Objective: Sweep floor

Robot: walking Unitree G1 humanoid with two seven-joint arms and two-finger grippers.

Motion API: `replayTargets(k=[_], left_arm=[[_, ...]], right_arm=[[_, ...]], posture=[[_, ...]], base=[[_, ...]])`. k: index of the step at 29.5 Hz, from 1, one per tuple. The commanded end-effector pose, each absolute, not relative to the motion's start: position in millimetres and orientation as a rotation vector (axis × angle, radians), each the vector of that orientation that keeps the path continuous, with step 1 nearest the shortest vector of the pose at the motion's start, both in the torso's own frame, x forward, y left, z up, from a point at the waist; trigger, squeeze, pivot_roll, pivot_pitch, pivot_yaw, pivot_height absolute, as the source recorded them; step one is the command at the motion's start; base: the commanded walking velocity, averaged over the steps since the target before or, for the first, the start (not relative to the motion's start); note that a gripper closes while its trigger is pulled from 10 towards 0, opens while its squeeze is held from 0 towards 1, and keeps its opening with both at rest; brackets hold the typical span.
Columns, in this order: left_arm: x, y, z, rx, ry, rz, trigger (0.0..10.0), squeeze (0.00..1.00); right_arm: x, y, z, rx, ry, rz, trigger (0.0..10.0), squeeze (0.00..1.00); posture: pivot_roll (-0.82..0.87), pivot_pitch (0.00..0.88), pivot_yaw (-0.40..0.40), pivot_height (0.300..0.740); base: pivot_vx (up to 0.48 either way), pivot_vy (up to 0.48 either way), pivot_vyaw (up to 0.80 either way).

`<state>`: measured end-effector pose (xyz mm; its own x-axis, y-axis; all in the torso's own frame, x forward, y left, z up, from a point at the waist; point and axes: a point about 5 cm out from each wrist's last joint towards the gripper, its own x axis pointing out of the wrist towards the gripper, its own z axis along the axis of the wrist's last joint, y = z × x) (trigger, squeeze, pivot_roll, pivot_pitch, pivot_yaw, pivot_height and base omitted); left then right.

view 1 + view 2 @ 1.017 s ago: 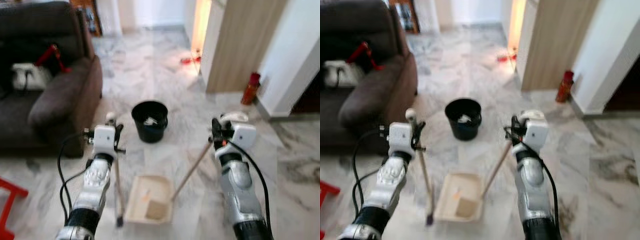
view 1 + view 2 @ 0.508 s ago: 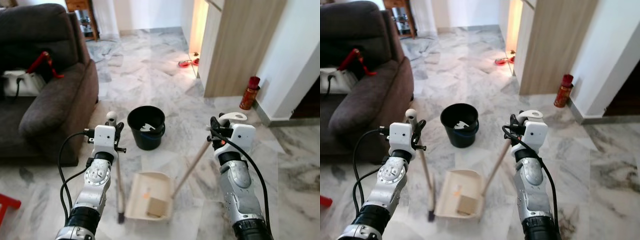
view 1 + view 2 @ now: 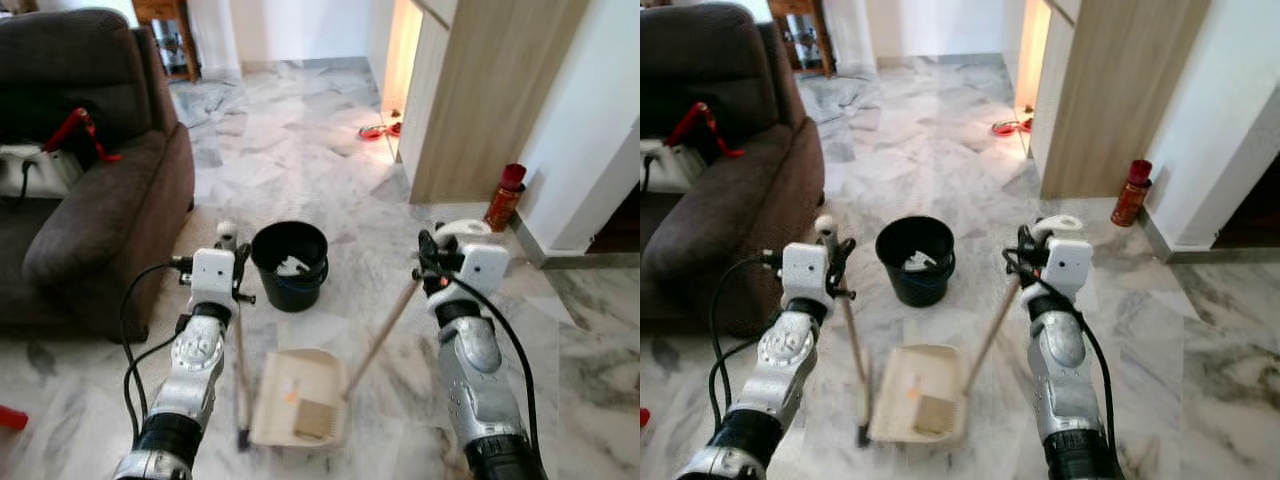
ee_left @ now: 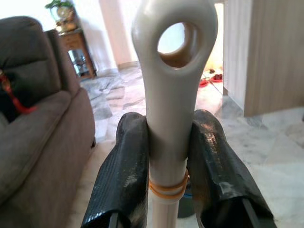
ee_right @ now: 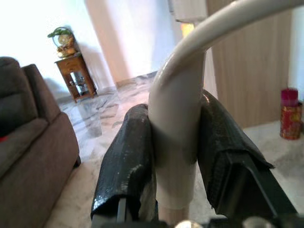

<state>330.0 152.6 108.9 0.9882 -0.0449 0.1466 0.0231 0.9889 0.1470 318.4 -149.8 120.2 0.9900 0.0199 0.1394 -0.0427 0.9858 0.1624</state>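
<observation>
My left gripper (image 3: 228, 258) is shut on the white top of a broom handle (image 4: 166, 118); the broom (image 3: 240, 370) stands nearly upright with its dark head on the floor. The right gripper (image 3: 432, 262) is shut on the curved white grip (image 5: 180, 118) of a long-handled dustpan. Its wooden shaft (image 3: 385, 330) slants down to the cream dustpan (image 3: 297, 398) on the marble floor between my arms, and a tan scrap lies in the pan. A black bucket (image 3: 289, 265) with white scraps inside stands just beyond the dustpan.
A dark brown sofa (image 3: 90, 220) fills the left side, with a red item and white object on it. A wooden cabinet (image 3: 480, 100) and a red can (image 3: 503, 198) stand at the right by the white wall. Open marble floor stretches ahead.
The camera has shifted slightly and sharpened; the bucket appears a bit nearer. Both grippers keep their hold on the broom and dustpan handles.
</observation>
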Motion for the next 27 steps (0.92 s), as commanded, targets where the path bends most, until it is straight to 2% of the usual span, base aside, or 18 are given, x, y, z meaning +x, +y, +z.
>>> replayTargets(k=[1, 27], left_arm=[[332.5, 151.4, 120.2, 0.148, -0.203, -0.035, 10.0, 0.0], [332.3, 150.4, 120.2, 0.141, -0.201, -0.031, 10.0, 0.0]], right_arm=[[319.6, -154.1, 127.5, 0.176, -0.176, 0.016, 10.0, 0.0], [319.8, -151.9, 127.2, 0.171, -0.174, 0.028, 10.0, 0.0]], posture=[[-0.07, 0.0, 0.042, 0.74], [-0.06, 0.0, 0.038, 0.74]], base=[[0.326, 0.0, 0.0], [0.329, 0.0, 0.06]])
